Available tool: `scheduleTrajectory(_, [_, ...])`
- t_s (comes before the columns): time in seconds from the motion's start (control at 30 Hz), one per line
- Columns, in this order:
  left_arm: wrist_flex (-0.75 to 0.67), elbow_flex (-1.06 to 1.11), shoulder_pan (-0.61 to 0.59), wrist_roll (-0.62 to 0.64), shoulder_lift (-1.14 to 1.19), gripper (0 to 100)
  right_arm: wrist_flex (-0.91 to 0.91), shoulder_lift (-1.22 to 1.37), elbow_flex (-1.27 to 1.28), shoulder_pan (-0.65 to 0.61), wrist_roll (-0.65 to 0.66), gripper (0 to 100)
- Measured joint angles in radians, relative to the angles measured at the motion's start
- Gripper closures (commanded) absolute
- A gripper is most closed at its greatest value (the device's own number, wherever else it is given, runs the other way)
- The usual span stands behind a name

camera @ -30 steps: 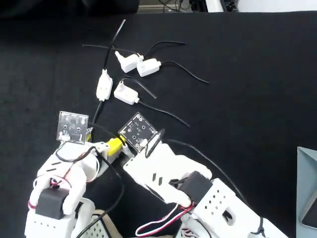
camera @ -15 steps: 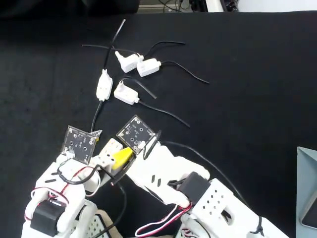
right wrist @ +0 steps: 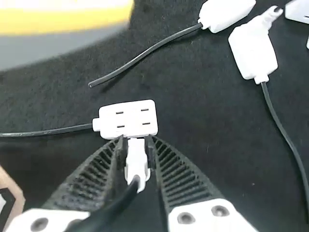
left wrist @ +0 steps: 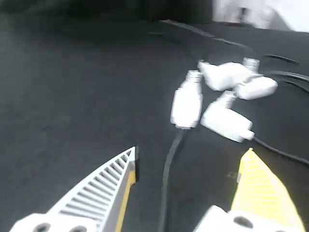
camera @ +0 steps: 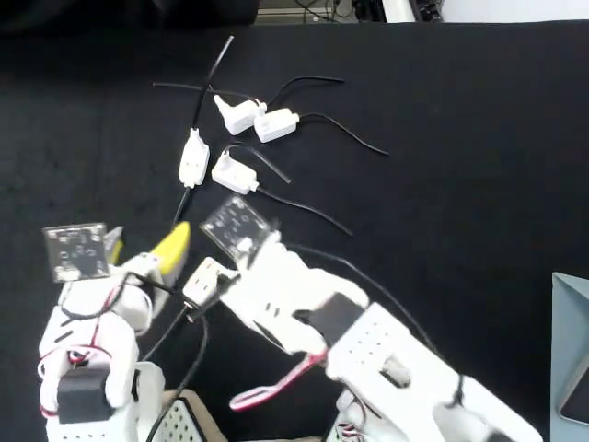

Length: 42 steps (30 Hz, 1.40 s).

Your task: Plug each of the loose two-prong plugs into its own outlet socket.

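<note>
A white outlet block (right wrist: 128, 118) with slotted sockets on its upper face hangs above the black table; it is also in the high view (camera: 202, 279). My right gripper (right wrist: 136, 144) is shut on a white two-prong plug (right wrist: 136, 164) whose nose touches the block's side, prongs hidden. Several white outlet blocks with plugs in them lie farther out: one (camera: 192, 158), a second (camera: 235, 173) and a pair (camera: 258, 118). My left gripper (left wrist: 190, 154) is open and holds nothing, with its yellow finger (camera: 171, 247) left of the block and aimed at the other blocks.
Thin black cords (camera: 304, 210) trail from the plugs across the cloth. The block's own cord (right wrist: 43, 131) runs off sideways. A grey object (camera: 571, 350) sits at the table's right edge. The right half of the table (camera: 460, 138) is bare black cloth.
My left gripper has drawn away from the outlet block and swung left. The right gripper has hardly moved with its plug, staying at the block.
</note>
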Motion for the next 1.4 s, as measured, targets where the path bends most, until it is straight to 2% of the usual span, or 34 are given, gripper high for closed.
scheduleTrajectory(0.27, [-0.032,0.035,-0.187,0.071,-0.002,67,-0.091,0.37,-0.201,0.0,0.051,98.6])
scheduleTrajectory(0.5, [-0.032,0.035,-0.206,0.078,-0.002,67,-0.192,0.583,-0.25,0.0,0.055,98.6])
scheduleTrajectory(1.4, [-0.032,0.035,-0.206,0.083,-0.002,67,-0.235,0.608,-0.242,0.003,0.103,98.6])
